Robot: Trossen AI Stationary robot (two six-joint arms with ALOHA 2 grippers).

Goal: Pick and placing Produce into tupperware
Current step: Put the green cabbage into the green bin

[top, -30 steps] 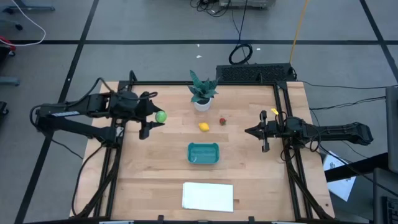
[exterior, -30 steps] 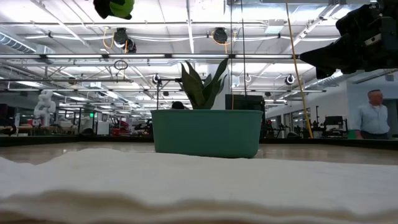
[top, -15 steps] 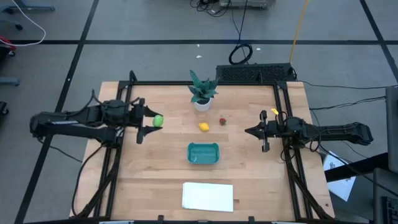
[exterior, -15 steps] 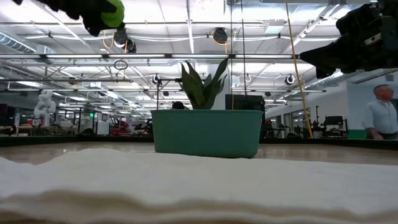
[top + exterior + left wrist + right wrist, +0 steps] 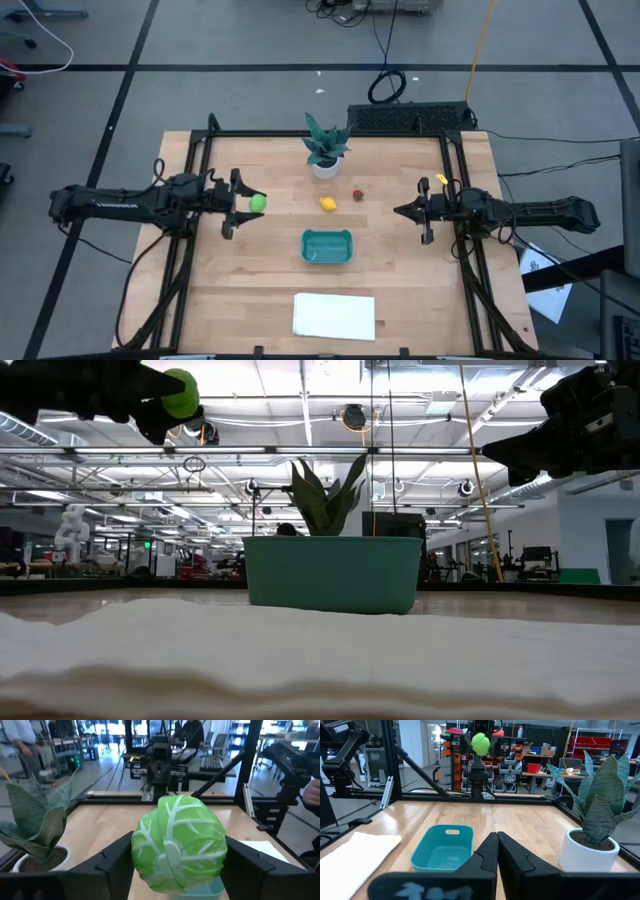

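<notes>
My left gripper (image 5: 250, 205) is over the table's left part, holding the round light-green piece (image 5: 257, 203), which fills the left wrist view (image 5: 179, 845) and shows high up in the low view (image 5: 180, 395). The yellow lemon piece (image 5: 327, 203) and the small dark red piece (image 5: 357, 195) lie on the wood near the middle. The teal tupperware (image 5: 327, 246) sits on its base nearer the near edge, apart from both grippers. My right gripper (image 5: 398, 211) waits shut above the table's right part, pointing toward the left. My left gripper pinches the light-green piece's two opposite sides (image 5: 140, 850) between its two fingers (image 5: 107, 865). The fingers lie level and come from the table's left. The piece is lifted clear, well above the table.
A spiky green plant in a white pot (image 5: 325, 147) stands near the far edge, behind the lemon piece. A white flat sheet (image 5: 334, 315) lies at the near edge. A black frame (image 5: 452, 170) borders the table.
My left gripper, still holding the light-green piece, has moved a little toward the near edge and come down somewhat, settling level. A person in the room beyond has walked out of the low view to the right.
</notes>
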